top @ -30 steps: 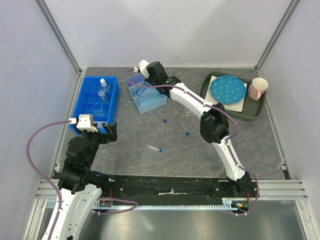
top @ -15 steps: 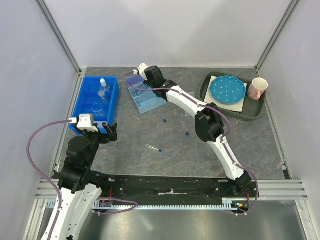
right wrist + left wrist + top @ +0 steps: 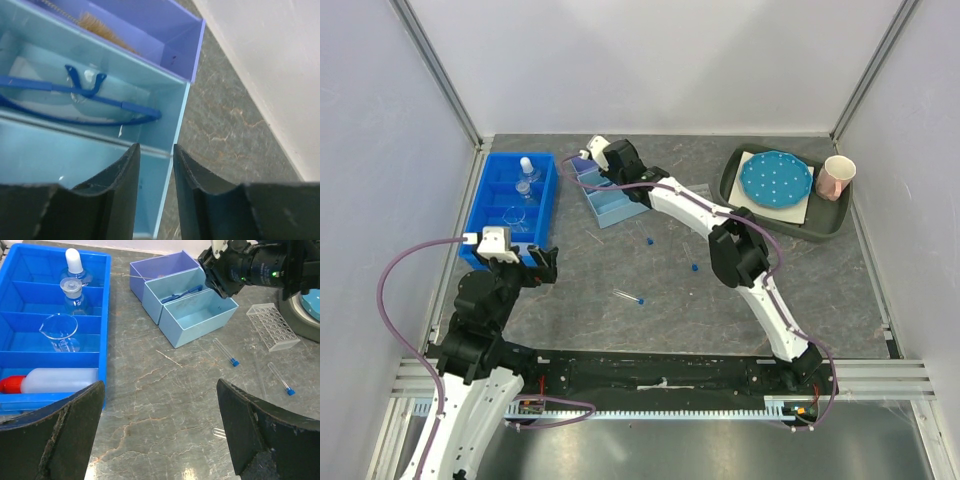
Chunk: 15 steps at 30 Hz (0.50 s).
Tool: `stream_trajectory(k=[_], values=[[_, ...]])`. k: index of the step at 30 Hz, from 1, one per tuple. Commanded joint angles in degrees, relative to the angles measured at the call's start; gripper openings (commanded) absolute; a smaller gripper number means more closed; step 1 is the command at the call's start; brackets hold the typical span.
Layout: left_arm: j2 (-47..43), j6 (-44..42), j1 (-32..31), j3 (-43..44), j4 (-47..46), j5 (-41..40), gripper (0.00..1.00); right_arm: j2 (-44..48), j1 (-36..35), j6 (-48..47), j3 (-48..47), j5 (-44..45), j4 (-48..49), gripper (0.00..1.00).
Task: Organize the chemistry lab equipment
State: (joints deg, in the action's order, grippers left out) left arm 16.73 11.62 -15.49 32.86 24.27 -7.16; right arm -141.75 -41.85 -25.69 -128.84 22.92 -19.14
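Three blue-capped tubes, one squeeze bottle, one pair of safety glasses

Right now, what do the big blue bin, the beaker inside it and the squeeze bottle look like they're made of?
The blue bin looks like glossy moulded plastic: even colour, soft highlights. The beaker is see-through with a pour lip, so probably glass, though clear plastic is possible. The squeeze bottle looks like milky, matte, translucent plastic with a red nozzle.
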Motion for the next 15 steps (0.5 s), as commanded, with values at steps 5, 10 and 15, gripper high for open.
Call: stream_trajectory(k=[5, 10, 15], values=[[5.0, -0.5, 0.1, 0.4, -2.1, 8.8, 0.99, 20.4, 0.8, 6.7, 13.8, -15.2, -1.7, 0.61], [8.0, -0.5, 0.1, 0.6, -2.4, 14.2, 0.99, 32.5, 3.8, 9.3, 26.7, -28.3, -2.0, 0.87], [10.6, 0.1, 0.1, 0.3, -3.2, 19.1, 0.99, 41.8, 8.7, 12.4, 37.8, -40.9, -2.9, 0.98]])
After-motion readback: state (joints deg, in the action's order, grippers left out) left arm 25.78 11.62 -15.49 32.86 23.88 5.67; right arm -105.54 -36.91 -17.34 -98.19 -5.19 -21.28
